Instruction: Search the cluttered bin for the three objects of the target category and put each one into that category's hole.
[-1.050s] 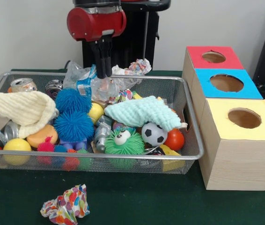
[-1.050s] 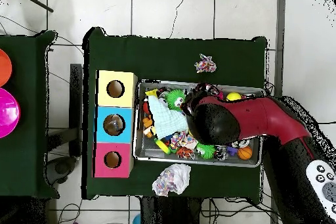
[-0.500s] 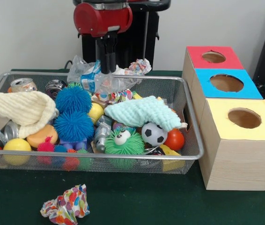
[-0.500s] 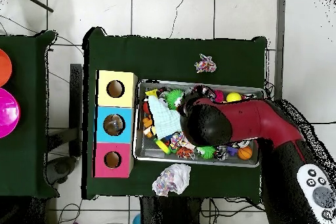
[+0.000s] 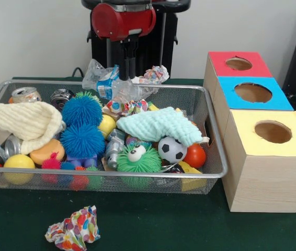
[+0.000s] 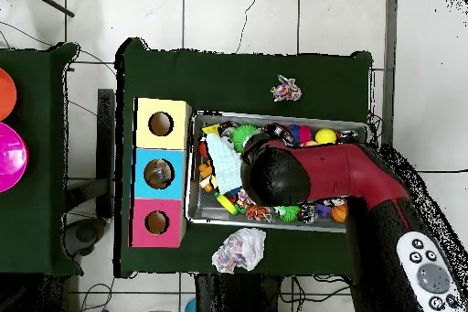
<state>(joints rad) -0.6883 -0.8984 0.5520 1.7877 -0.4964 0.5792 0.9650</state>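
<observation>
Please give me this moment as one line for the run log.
end effector: shut on crumpled plastic bottle | bottle: lifted above wire bin | holes: red, blue, yellow

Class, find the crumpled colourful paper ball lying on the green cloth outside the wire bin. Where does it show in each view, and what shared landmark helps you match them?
Front view: the paper ball lies at bottom left, in front of the wire bin.
Overhead view: it sits at upper middle, above the bin's top edge.
Shared landmark: the yellow-topped box.
</observation>
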